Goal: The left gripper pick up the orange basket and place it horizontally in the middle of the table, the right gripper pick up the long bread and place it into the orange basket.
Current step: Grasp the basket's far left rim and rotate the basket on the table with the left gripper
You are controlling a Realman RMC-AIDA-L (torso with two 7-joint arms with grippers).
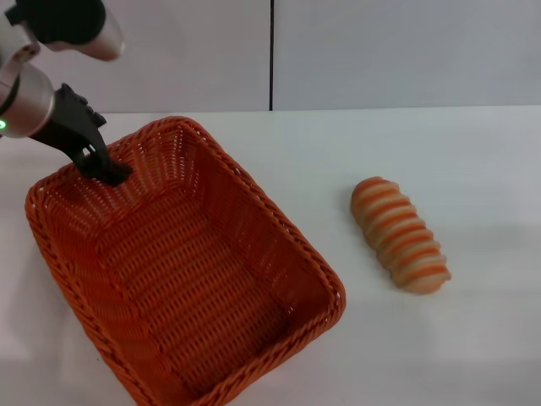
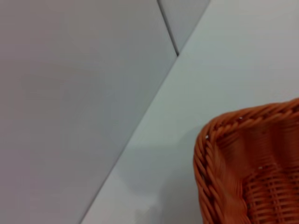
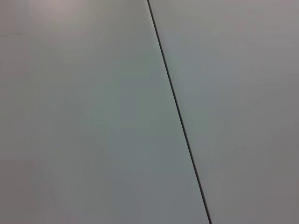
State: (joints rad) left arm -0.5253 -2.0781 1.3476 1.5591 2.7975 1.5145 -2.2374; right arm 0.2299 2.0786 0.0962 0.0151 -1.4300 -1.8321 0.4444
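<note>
The orange basket (image 1: 279, 224) lies at an angle on the left half of the white table (image 1: 439, 144), empty inside. My left gripper (image 1: 106, 169) reaches down from the upper left onto the basket's far-left rim. Its black fingers straddle the braided edge, still open. One corner of the basket (image 2: 219, 154) shows at the lower right of the left wrist view. The long bread (image 1: 399, 234), tan with orange stripes, rests on the table to the right of the basket and apart from it. My right gripper is out of view; its wrist camera shows only a grey panelled wall.
A pale wall with a dark vertical seam (image 1: 271, 55) stands behind the table's far edge. Bare tabletop lies between basket and bread and all around the bread. The basket's near corner runs past the head view's lower edge.
</note>
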